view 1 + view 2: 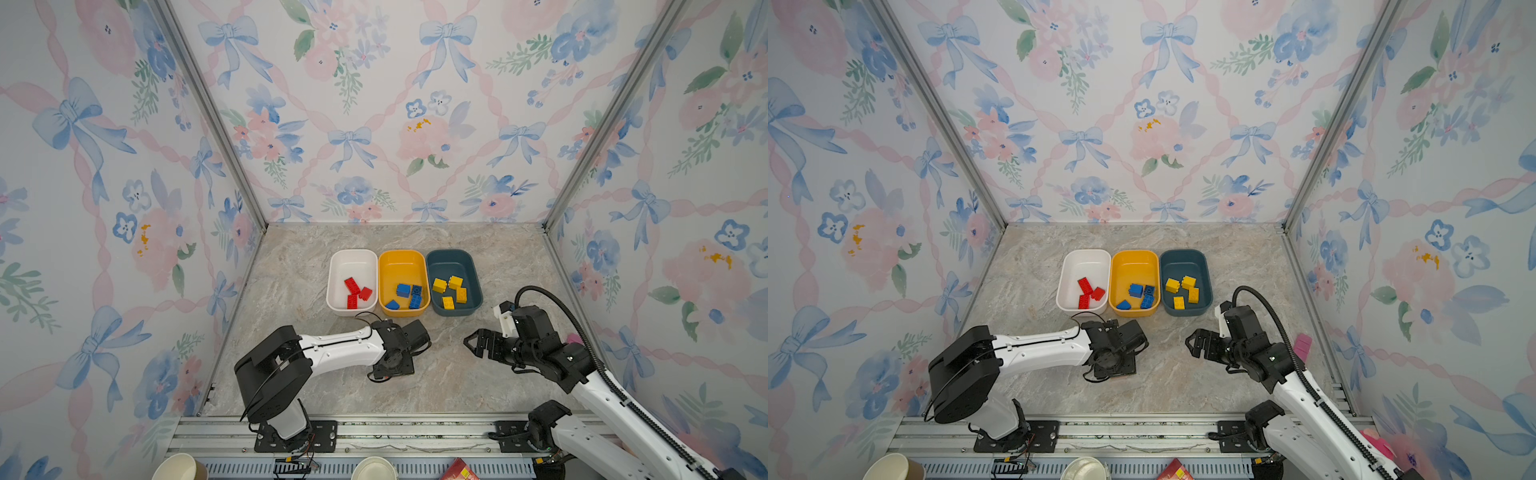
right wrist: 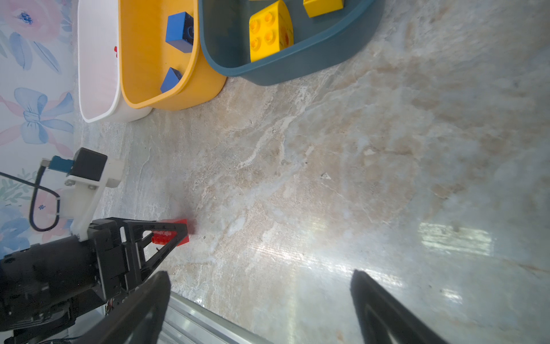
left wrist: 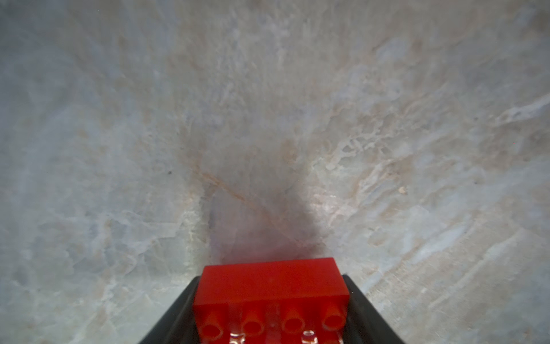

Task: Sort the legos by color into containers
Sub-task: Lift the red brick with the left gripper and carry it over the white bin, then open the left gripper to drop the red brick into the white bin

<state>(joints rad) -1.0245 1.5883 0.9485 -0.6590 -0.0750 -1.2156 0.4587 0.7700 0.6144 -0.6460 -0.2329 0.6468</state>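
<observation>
Pinching a red brick [image 3: 268,295] from both sides: left gripper [image 3: 270,278], dark fingers [image 3: 181,309] pressed flat against the brick's two short ends, studs turned toward the wrist camera, a row of four showing. Visible from the right wrist view too, the same brick clamped at the tip of the left gripper, right down at the marbled tabletop [image 2: 327,178]. Touching the surface or just clear of it: cannot tell. Hidden under the left wrist in both top views, in front of the yellow-orange tub [image 1: 401,261] and apart from it.

Lined up side by side across the middle of the tabletop, walls touching or nearly so:
- white tub [image 1: 333,286] with three red bricks [image 1: 352,286]
- yellow-orange tub with a cluster of blue bricks [image 1: 404,290]
- dark teal tub [image 1: 451,259] with four yellow bricks [image 1: 439,285]

Hovering off to the right, in front of the dark teal tub: right gripper [image 1: 470,341], jaws spread wide and holding nothing, tips pointed toward the left arm. In its own wrist view, both fingers far apart with bare tabletop between.

Further out:
- pink object [image 1: 1303,345] behind the right arm by the wall, too hidden to name
- paper cups [image 1: 179,467] at the near edge, beyond the metal rail
- floral, bow-patterned wallpaper [image 1: 374,124] closing in three sides
</observation>
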